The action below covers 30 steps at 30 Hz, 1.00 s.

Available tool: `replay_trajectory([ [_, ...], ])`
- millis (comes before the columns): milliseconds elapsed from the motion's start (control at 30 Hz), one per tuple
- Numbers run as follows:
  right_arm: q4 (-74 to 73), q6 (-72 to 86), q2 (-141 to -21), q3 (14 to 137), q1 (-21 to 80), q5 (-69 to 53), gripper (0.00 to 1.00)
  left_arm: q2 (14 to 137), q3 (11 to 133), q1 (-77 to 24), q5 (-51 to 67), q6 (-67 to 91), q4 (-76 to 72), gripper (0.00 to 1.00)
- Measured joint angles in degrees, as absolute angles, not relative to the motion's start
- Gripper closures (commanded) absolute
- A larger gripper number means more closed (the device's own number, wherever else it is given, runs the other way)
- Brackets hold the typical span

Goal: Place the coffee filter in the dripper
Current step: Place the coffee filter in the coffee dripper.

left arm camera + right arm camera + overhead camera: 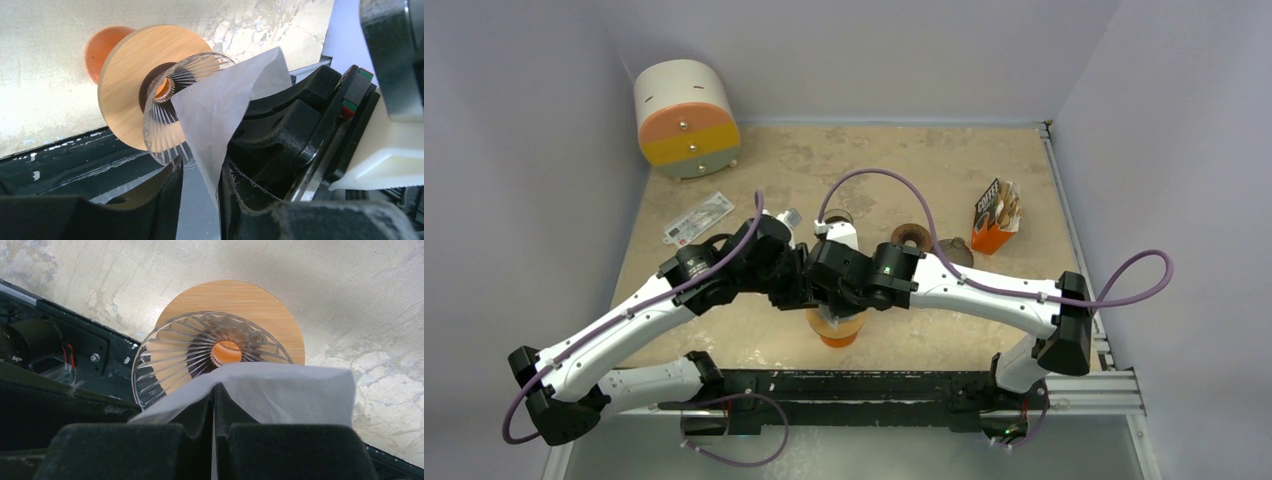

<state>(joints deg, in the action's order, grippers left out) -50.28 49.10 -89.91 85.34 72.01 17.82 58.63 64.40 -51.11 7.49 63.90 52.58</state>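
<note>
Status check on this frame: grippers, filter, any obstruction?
Right gripper shut on coffee filter. Left gripper jaws parted around the filter's edge. Filter at rim of glass dripper, not yet seated. Dripper mouth partly covered by the filter.

Both wrists crowded the air over the dripper point(185, 352), with the left pincer point(200, 185) and right pincer point(214, 402) meeting nose to nose and blocking any straight drop from above. The filter point(280, 390) draped across the dripper's near rim, leaving only the far part of its mouth uncovered. Behind the arms stood a brown ring point(914, 235) and an orange coffee box point(996, 220) on the right. A round drum point(686, 118) filled the back left corner, with a flat packet point(699, 218) near it. Bare table point(874, 150) stretched between drum and box.
</note>
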Motion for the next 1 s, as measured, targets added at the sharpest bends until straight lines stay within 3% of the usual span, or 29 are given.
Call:
replay_trajectory([
  [467, -53.17, 46.33, -95.29, 88.99, 71.99, 18.39, 1.0, 54.02, 70.74, -51.11, -2.04, 60.4, 63.7, 0.59],
  [1000, -53.25, 38.48, -96.18, 89.89, 71.66, 16.86, 0.73, 47.53, 71.79, -51.11, -8.36, 57.95, 68.97, 0.58],
])
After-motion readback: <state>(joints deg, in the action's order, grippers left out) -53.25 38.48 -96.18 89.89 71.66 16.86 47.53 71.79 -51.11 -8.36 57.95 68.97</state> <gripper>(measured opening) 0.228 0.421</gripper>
